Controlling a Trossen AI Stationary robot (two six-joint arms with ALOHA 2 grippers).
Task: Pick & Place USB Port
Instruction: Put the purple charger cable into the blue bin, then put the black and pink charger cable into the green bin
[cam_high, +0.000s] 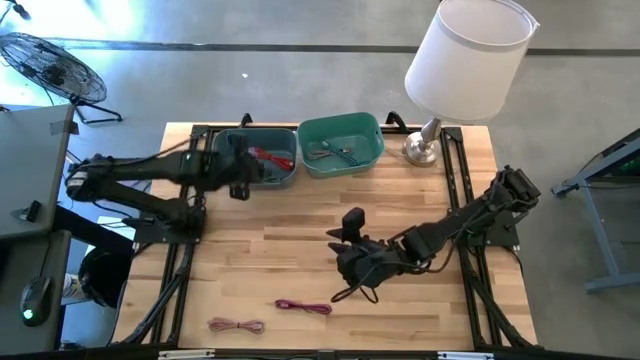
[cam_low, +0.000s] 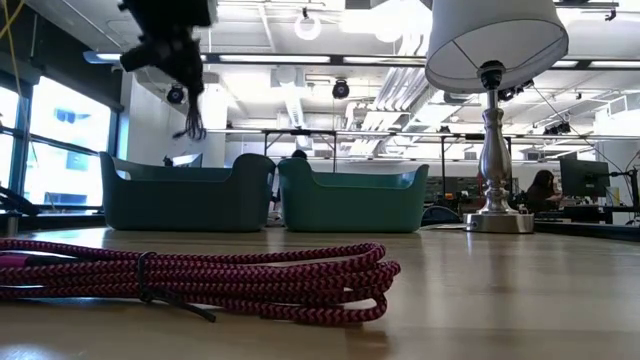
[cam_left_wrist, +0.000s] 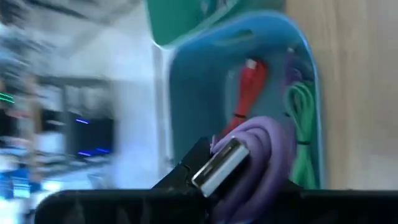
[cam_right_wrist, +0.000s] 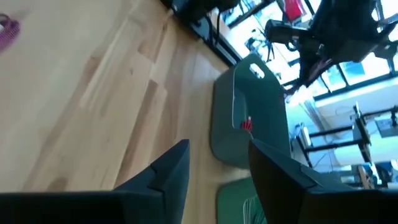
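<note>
**benchrat:** where's the cable right now? did it go in yet?

**me:** not yet. my left pincer (cam_left_wrist: 214, 186) is clamped on a coiled purple usb cable (cam_left_wrist: 264, 158), hanging over the blue bin (cam_high: 256, 160) at the far side of the table (cam_high: 300, 270). through the left wrist view i can see a red cable (cam_left_wrist: 249, 93) and a green cable (cam_left_wrist: 301, 124) already lying in that bin. my right pincer (cam_right_wrist: 214, 165) is moving slowly high over the middle of the table, fingers apart, holding nothing.

**benchrat:** what could go sideways?

**me:** i'd guess the loose loops are the main risk. from table height a bit of cable (cam_low: 192, 120) dangles below my left pincer, so if i let go too near the wall a loop could drape over the rim and drag the whole coil out. the green bin (cam_high: 342, 145) sits touching the blue one, so drifting that way could land it in the wrong bin. and a strand could snag on a finger when i release.

**benchrat:** which way's the plug facing?

**me:** the silver usb plug (cam_left_wrist: 221, 165) sticks out of the coil past my fingers, its long axis tilted across the grip, open end aimed away from the bin's inside, toward the room side. how the rest of the coil runs i can't really tell. two more cables, a dark red braided one (cam_high: 303, 306) and another braided one (cam_high: 236, 325), lie near the front edge.
</note>
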